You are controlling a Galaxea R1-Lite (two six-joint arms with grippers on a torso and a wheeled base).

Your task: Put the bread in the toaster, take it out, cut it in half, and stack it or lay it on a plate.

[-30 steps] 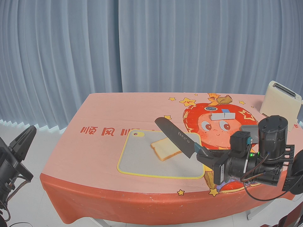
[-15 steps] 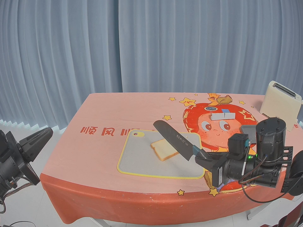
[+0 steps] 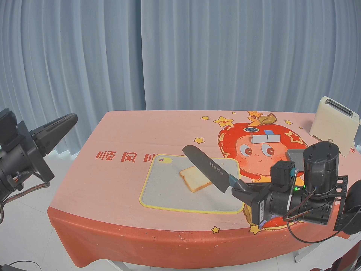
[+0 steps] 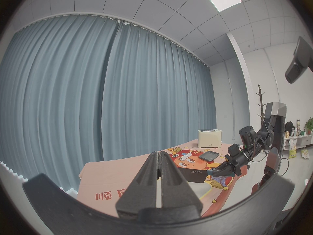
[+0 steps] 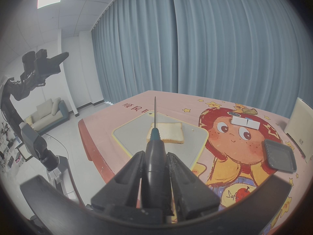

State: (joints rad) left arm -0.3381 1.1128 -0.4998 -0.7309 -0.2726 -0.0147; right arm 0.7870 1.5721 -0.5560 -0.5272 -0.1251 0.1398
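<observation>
A slice of bread (image 3: pixel 194 179) (image 5: pixel 165 132) lies flat on the grey, yellow-rimmed cutting board (image 3: pixel 165 192) (image 5: pixel 130 134). My right gripper (image 3: pixel 240 187) (image 5: pixel 155 157) is shut on the handle of a dark knife (image 3: pixel 207 168) (image 5: pixel 155 115). The blade hangs over the bread, pointing away to the far left. The cream toaster (image 3: pixel 334 125) (image 5: pixel 301 123) stands at the table's far right corner. My left gripper (image 3: pixel 64 125) (image 4: pixel 158 167) is shut on nothing and held in the air off the table's left edge.
A dark rectangular plate (image 5: pixel 279 155) (image 4: pixel 209 155) lies between the toaster and the board, partly hidden behind my right arm in the head view. A white and blue block (image 3: pixel 266 137) lies on the tablecloth print. Grey curtains hang behind the table.
My left arm has risen from low beside the table to the height of the tabletop, its gripper pointing toward the table. The right gripper with the knife has edged slightly left and lower.
</observation>
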